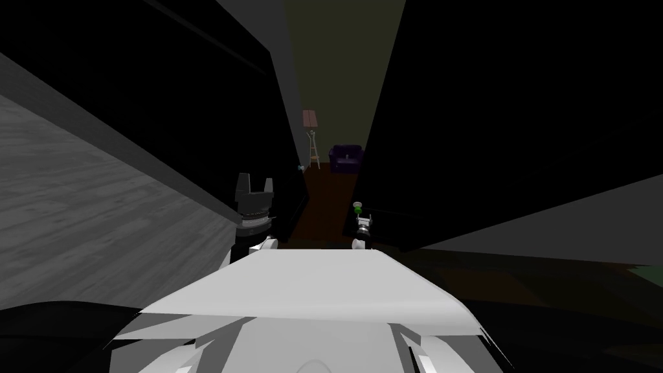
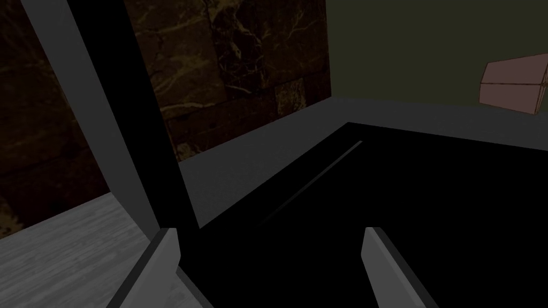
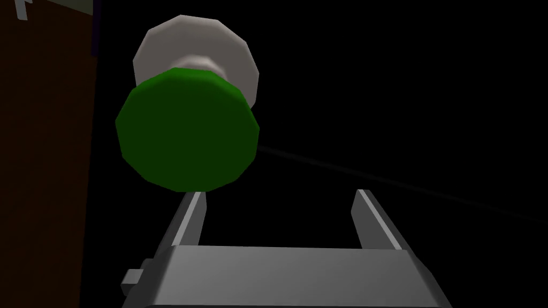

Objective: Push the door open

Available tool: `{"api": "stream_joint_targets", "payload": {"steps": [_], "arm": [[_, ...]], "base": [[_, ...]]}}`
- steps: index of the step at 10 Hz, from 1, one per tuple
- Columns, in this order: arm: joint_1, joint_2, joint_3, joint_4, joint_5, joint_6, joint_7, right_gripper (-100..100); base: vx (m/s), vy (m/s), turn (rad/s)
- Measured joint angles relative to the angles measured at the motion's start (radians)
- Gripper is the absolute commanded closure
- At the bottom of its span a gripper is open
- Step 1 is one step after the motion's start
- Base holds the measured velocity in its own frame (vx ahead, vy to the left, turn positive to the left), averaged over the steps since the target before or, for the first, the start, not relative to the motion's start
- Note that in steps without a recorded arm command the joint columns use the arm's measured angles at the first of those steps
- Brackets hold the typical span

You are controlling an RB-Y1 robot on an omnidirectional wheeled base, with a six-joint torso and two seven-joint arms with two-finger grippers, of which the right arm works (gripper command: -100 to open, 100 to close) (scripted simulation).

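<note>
The door (image 1: 505, 123) is a black panel rising on my right, its free edge beside a narrow gap. A green round knob (image 1: 357, 207) on a pale grey base sits near that edge. My right gripper (image 1: 363, 225) is just below the knob. In the right wrist view the knob (image 3: 187, 131) looms large just past the tip of one finger (image 3: 191, 214), off to the side and not between the fingers. The right gripper (image 3: 278, 195) is open and holds nothing. My left gripper (image 1: 254, 186) is raised beside a second black panel (image 1: 194, 97) and stands open (image 2: 270, 231).
Through the gap lies a brown floor (image 1: 324, 201) with a dark purple armchair (image 1: 346, 158), a slim pale stand (image 1: 314, 150) and an olive wall. A small pale knob (image 1: 300, 168) shows on the left panel's edge. A grey plank wall rises to my left.
</note>
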Motion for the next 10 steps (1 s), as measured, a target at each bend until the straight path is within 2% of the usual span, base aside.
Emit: {"api": "stream_joint_targets", "payload": {"steps": [1, 2, 3, 4, 5, 6, 7, 8, 9, 10], "arm": [[-0.008, 0.000, 0.006, 0.016, -0.011, -0.008, -0.026, -100], [0.010, 0.004, 0.007, -0.012, -0.018, 0.001, -0.038, -100], [-0.032, 0.003, 0.011, 0.061, -0.019, -0.025, -0.060, -100], [-0.022, 0.004, 0.010, 0.053, -0.020, -0.027, -0.063, -100], [-0.010, 0.001, 0.011, 0.031, -0.020, -0.015, -0.060, -100], [-0.015, 0.002, 0.010, 0.036, -0.020, -0.014, -0.060, -100], [-0.026, 0.001, 0.012, 0.057, -0.019, -0.024, -0.066, -100], [-0.015, 0.000, 0.012, 0.041, -0.019, -0.021, -0.065, -100], [-0.002, -0.003, 0.012, 0.012, -0.020, -0.003, -0.060, -100], [0.024, 0.001, 0.014, -0.031, -0.028, 0.012, -0.066, -100]], "base": [[-0.032, -0.008, 0.035], [-0.016, 0.001, -0.015], [-0.002, 0.003, 0.021], [0.002, 0.001, 0.011], [0.003, -0.001, -0.026], [0.003, -0.012, -0.005], [0.002, 0.000, 0.010], [-0.003, 0.008, -0.007], [-0.023, -0.001, 0.045], [-0.025, -0.007, 0.034]]}}
